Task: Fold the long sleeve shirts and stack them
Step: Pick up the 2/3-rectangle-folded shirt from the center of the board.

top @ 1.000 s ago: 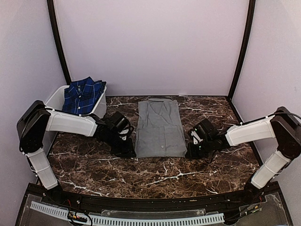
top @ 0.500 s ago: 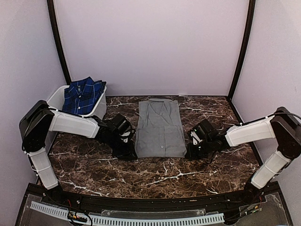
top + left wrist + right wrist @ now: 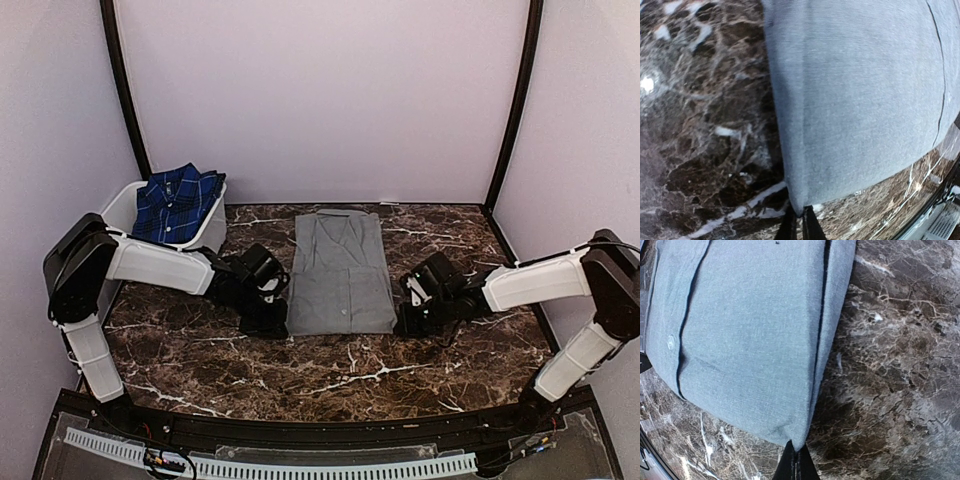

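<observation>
A dark brown marble-patterned table [image 3: 330,370] was seen from above, with two robot arms reaching in from its near edge. A grey shirt [image 3: 340,275] lay flat in the middle of the table, folded into a long narrow rectangle. Its collar was at the far end and its hem at the near end.

The left gripper [image 3: 275,322] sat low on the table at the shirt's near left corner. In the left wrist view its fingers [image 3: 790,227] were drawn close together, with the point of that corner running down between them, so it was pinching the cloth. The grey shirt [image 3: 860,95] filled most of that view and lay smooth against the stone.

The right gripper [image 3: 403,322] sat low at the near right corner. In the right wrist view its fingers [image 3: 794,465] were pressed fully together. The corner of the grey shirt [image 3: 750,340] ended exactly at their tips. It seemed to be nipped between them, though the contact was too small to be certain. A small pale button [image 3: 671,342] showed beside the front seam.

At the far left corner of the table stood a white tub [image 3: 115,205]. A navy-and-blue plaid shirt [image 3: 178,200] lay bunched inside it, well apart from the grey one.
</observation>
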`<state>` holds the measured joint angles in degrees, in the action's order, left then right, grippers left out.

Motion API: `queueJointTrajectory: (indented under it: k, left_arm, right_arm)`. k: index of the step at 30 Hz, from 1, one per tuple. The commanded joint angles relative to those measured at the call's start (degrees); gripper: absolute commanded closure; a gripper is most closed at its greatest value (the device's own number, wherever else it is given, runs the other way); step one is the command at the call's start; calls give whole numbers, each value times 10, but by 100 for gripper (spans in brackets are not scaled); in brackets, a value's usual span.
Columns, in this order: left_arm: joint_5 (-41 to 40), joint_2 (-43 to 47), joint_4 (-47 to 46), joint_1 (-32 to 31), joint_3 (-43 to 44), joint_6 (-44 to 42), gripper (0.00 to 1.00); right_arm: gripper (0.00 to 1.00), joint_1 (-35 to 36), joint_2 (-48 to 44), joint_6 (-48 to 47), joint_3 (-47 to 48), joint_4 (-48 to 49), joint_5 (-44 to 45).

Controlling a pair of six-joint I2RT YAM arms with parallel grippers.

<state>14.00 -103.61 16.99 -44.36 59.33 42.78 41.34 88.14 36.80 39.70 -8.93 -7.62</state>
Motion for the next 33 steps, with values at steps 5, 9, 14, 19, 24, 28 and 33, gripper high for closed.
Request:
queueJointTrajectory:
  k: [5, 9, 14, 19, 24, 28, 33]
  left_arm:
    - [-49, 18, 30, -12, 6, -10, 100]
    - [-57, 49, 41, -24, -7, -4, 100]
    - [-69, 107, 54, -49, -45, 22, 100]
    - [-94, 175, 69, -88, -70, 51, 100]
    - [-130, 232, 109, -140, -80, 89, 100]
    - [-155, 273, 146, -166, -64, 101, 100]
    - [-175, 293, 184, -167, -15, 87, 100]
  right_arm:
    - [100, 18, -42, 8, -4, -1, 14]
    - [100, 34, -71, 13, -11, -23, 28]
    - [100, 61, -124, 35, -34, -47, 42]
    - [100, 111, -184, 72, -48, -84, 73]
    - [100, 176, -245, 124, -49, -133, 117]
    - [100, 213, -287, 152, -23, -179, 150]
    - [100, 214, -300, 145, 35, -202, 176]
